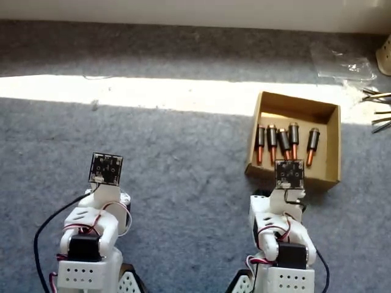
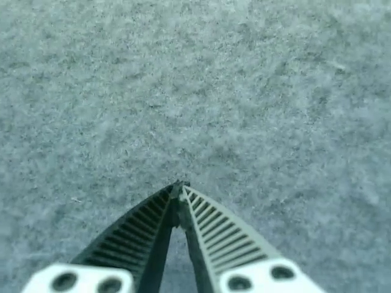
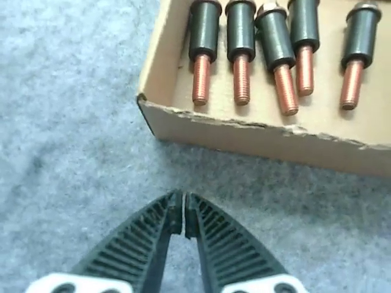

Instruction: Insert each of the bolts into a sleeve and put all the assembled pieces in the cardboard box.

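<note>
The cardboard box point(image 1: 253, 146) sits on the grey carpet point(image 1: 183, 183) on the right arm's side of the table, open at the top; inside it lie the five assembled pieces point(image 3: 278, 49), side by side in a row, each a copper bolt point(image 3: 201, 79) pushed through a black sleeve point(image 3: 203, 27); the threaded ends point toward the box's near wall, and the middle piece lies slightly tilted against its neighbour; the right gripper point(image 3: 183, 204) hangs over the carpet just outside that near wall, its claw narrowed to a thin slit and holding nothing; the left gripper point(image 2: 181, 188) hangs over bare carpet well apart from the box, its ribbed fingers point(image 2: 140, 229) pressed together at the tips and likewise holding nothing; beyond the box a bright sunlit strip point(image 1: 153, 94) crosses the carpet, and a clear plastic bag point(image 1: 342, 61) lies near the far right corner.
</note>
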`<state>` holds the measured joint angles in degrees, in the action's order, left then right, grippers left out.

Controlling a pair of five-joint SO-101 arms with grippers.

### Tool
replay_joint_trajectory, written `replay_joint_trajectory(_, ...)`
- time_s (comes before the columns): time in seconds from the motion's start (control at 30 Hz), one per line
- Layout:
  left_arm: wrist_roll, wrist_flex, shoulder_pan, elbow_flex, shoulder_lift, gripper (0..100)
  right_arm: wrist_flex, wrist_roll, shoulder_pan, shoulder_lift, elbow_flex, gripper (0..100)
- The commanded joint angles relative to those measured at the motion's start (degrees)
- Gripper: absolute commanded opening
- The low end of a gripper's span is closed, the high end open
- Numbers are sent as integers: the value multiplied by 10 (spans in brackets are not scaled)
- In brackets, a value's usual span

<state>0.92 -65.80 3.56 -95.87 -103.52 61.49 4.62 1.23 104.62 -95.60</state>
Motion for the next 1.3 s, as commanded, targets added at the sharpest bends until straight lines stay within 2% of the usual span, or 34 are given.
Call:
replay_joint_trajectory(0.0, 2, 4, -17, -13, 0, 11, 4, -17, 5, 5, -48, 7)
replay_joint_trajectory(0.13, 2, -4, -17, -13, 0, 11, 13, -15, 5, 5, -63, 7)
replay_joint_trajectory(0.27, 2, -55, -31, -13, 0, 11, 22, -14, 5, 4, -63, 7)
replay_joint_trajectory(0.4, 2, -84, -33, -13, 0, 11, 98, -14, 5, 4, -63, 7)
replay_joint_trajectory(0.57, 3, -96, -29, -13, 0, 9, 97, -14, 5, 5, -62, 7)
replay_joint_trajectory(0.9, -4, -95, 88, -13, 4, 7, 97, -18, 5, 5, -65, 7)
replay_joint_trajectory(1.03, -42, -97, 89, -13, 4, 7, 97, -18, 5, 5, -65, 6)
replay_joint_trajectory(1.27, -43, -97, 64, -13, 4, 7, 97, -18, 5, 5, -65, 6)
